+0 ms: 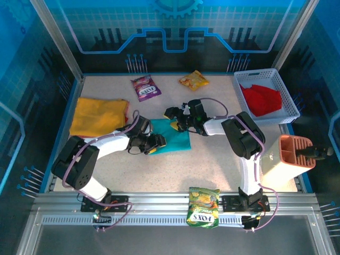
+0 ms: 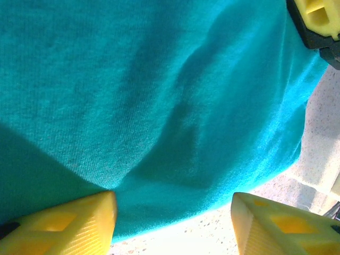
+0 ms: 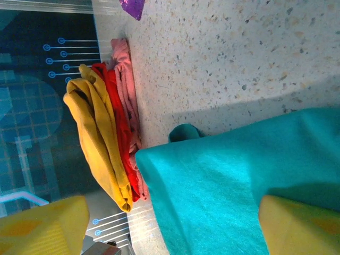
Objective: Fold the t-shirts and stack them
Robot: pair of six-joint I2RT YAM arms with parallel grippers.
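T-shirt (image 1: 178, 141) in teal lies folded, long axis left-right; left claw (image 1: 153, 139) and right claw (image 1: 171, 120) both apart.

teal t-shirt (image 1: 172, 139): plain teal | yellow-orange t-shirt (image 1: 98, 116): plain yellow-orange | red t-shirt (image 1: 261, 99): plain red | basket (image 1: 287, 93): white lattice | surface (image 1: 212, 164): beige, dark-speckled | purple packet (image 1: 145, 87): white lettering | yellow packet (image 1: 194, 80): orange-yellow | green packet (image 1: 203, 206): green, yellow
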